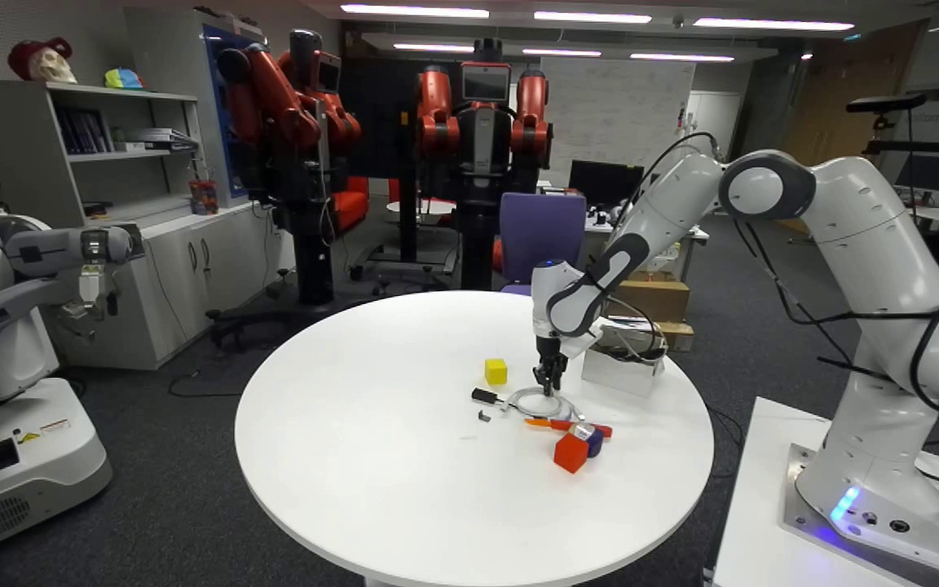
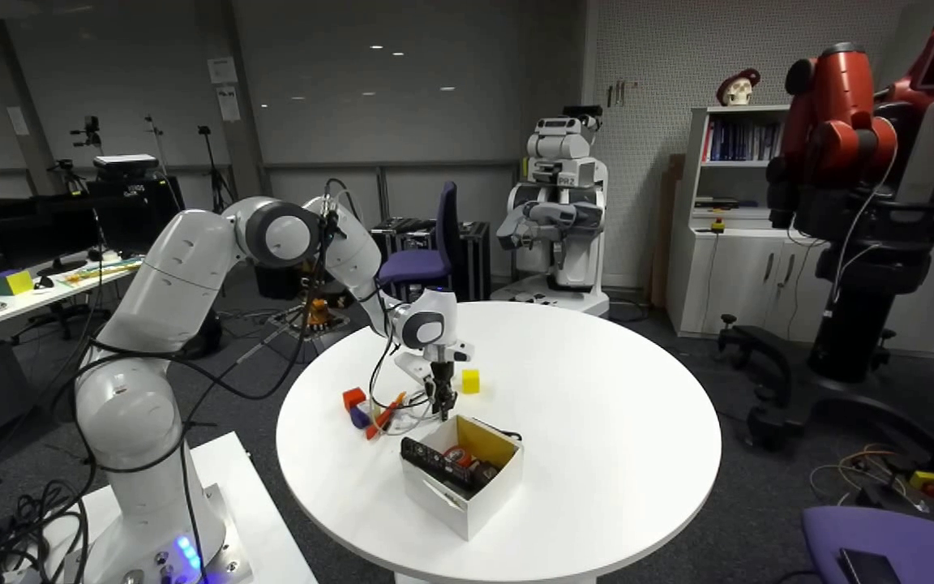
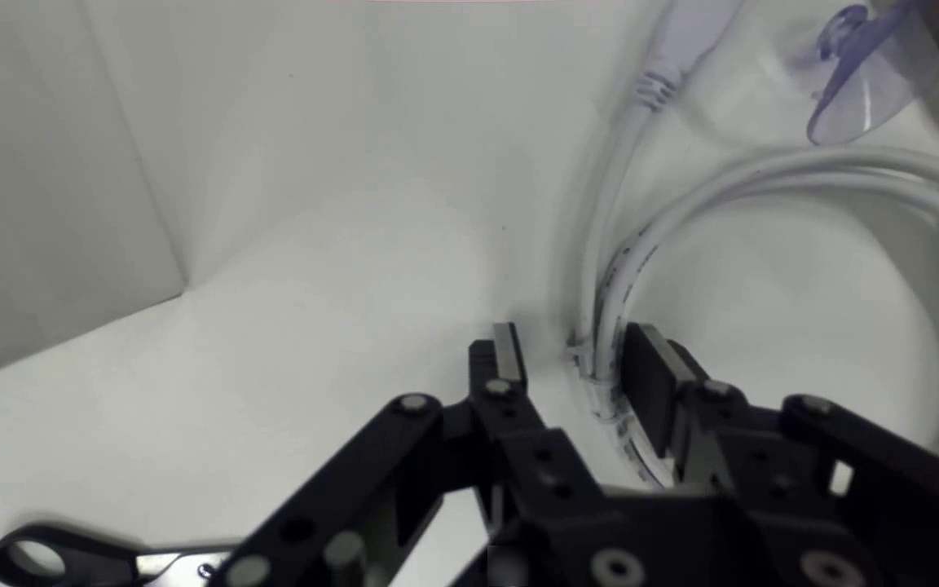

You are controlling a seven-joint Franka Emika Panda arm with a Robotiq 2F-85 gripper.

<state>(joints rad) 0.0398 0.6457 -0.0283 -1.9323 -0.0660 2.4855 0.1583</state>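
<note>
Cable [image 3: 795, 165], coiled in a loop on the tabletop [image 1: 372, 456], lies under our hand [image 3: 575, 367], whose fingers [image 3: 655, 391] we see spread: one inside the loop, one outside. Its bundled strands run through the gap, just beside the inner finger; whether they touch, we cannot tell. On the outer finger's side a white box [image 2: 495, 496] might crowd us; a yellow cube [image 1: 495, 372], red cube [image 1: 571, 453] and clear suction cup [image 3: 869, 81] lie nearby.

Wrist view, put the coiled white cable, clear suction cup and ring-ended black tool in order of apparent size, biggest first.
1. Coiled white cable, clearly largest.
2. Clear suction cup and ring-ended black tool: unsure, unranked; the top edge crops the cup, and the gripper hides part of the tool.
</note>
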